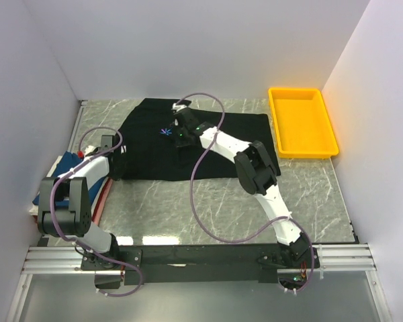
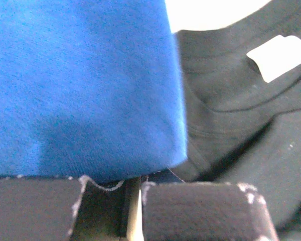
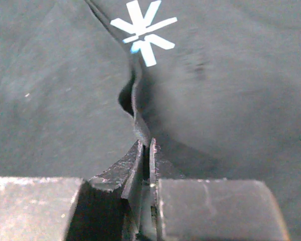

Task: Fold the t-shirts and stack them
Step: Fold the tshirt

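Black t-shirt (image 1: 238, 127) lies spread and unfolded across the back middle of the desk (image 1: 154, 208), its collar towards the left. The right arm's fingers (image 3: 115, 175) pinch a raised ridge of its cloth beside the white star print (image 3: 143, 32). The left arm's fingers (image 2: 190, 211) are pressed nearly together at the collar edge; whether they hold any cloth I cannot tell. Just left sits a pile of folded shirts (image 1: 66, 163), blue on top. Those look finished. This shirt's fold seems barely begun, and stacking it remains. The yellow tray (image 1: 309, 155) stands right beside the shirt's right end.
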`<state>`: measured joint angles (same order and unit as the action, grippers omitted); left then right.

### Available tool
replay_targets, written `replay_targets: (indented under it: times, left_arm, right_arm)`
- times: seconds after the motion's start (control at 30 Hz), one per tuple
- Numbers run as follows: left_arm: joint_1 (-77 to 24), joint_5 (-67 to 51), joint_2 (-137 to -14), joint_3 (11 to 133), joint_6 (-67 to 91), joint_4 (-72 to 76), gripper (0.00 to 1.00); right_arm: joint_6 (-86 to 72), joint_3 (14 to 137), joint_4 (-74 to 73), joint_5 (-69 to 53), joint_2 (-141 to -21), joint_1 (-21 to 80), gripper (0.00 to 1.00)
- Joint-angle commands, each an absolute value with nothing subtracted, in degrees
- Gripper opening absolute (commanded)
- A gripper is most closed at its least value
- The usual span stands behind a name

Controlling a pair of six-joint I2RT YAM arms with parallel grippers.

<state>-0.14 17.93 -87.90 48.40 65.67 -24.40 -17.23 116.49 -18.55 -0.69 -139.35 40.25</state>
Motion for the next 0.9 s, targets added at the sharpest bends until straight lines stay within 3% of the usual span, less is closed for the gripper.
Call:
replay_targets:
  times: [0.0,0.17,0.3,0.4,0.5,0.7,0.87]
  left_arm:
    - [1.58,19.07,-87.01,47.2,65.66,-23.47,0.08]
    - [2.37,18.2,-86.05,46.14,65.22,-23.03,0.08]
    - [2.64,16.35,-84.64,45.88,64.25,-22.15,0.07]
    - [2.64,14.16,-83.06,46.93,62.85,-21.45,0.09]
    - [2.64,13.01,-81.39,48.77,61.88,-22.67,0.11]
    - [2.64,13.01,-79.1,52.28,61.35,-24.0,0.25]
    - [2.55,12.83,-86.64,57.39,60.91,-24.87,0.35]
  right_arm:
    - [-19.33,116.45,-16.52,-3.77,-134.82,37.72,0.1]
    - [-20.39,116.98,-16.96,-5.1,-135.18,34.9,0.1]
    - [-21.27,116.02,-17.23,-5.71,-134.91,33.58,0.16]
    - [-21.09,115.58,-18.02,-5.45,-134.3,33.31,0.42]
    - [-21.36,113.57,-18.2,-4.75,-132.46,33.4,0.5]
    - [-23.46,105.57,-17.05,-2.03,-125.08,33.49,0.51]
    - [-28.11,92.41,-12.49,-1.75,-116.13,33.57,0.51]
